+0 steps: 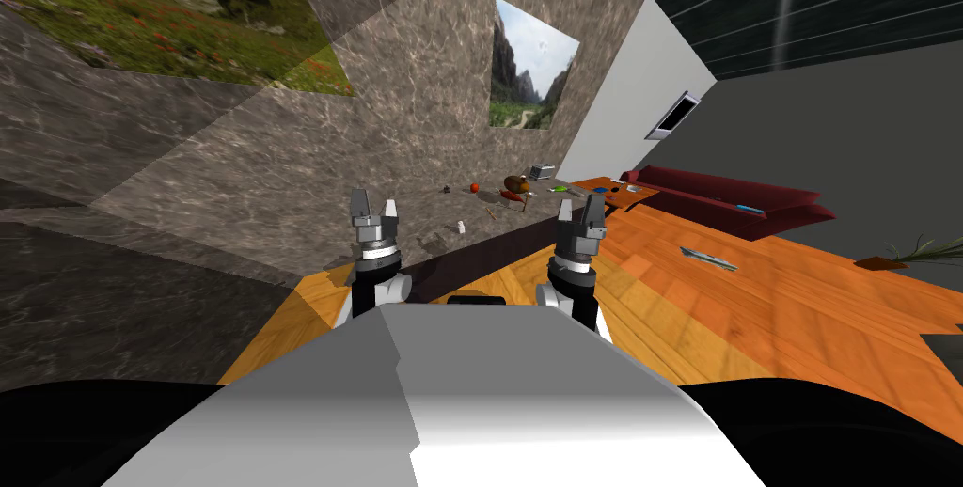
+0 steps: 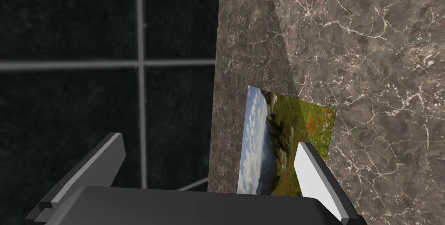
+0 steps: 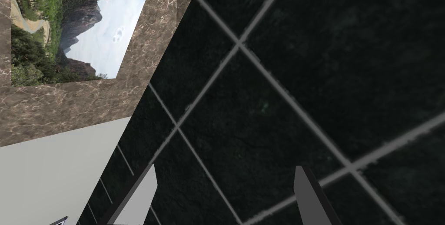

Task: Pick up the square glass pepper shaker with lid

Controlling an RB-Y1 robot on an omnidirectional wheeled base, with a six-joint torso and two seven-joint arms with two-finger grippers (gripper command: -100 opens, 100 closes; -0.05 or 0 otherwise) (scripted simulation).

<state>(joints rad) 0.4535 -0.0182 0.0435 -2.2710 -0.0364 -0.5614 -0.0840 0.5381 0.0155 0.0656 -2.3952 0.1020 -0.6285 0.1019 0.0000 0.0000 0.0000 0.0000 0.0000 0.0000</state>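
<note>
Between the left hand (image 1: 374, 197) and right hand (image 1: 580, 202), the near strip of the marble tabletop (image 1: 513, 215) lies open. A small white item (image 1: 461, 226) stands alone there, with free room on every side. Farther off, a brown object (image 1: 515, 184), a red one (image 1: 475, 187) and a grey box (image 1: 541, 171) crowd together and block the far right.

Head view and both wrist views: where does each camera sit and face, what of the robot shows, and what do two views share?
Head view: on the head, facing down and forward at a marbled surface with small things; left end effector and right end effector raised.
Left wrist view: on the left hand, facing upward; its open fingers show.
Right wrist view: on the right hand, facing upward; its open fingers show.
Shared: head and left wrist views show the left end effector.
</note>
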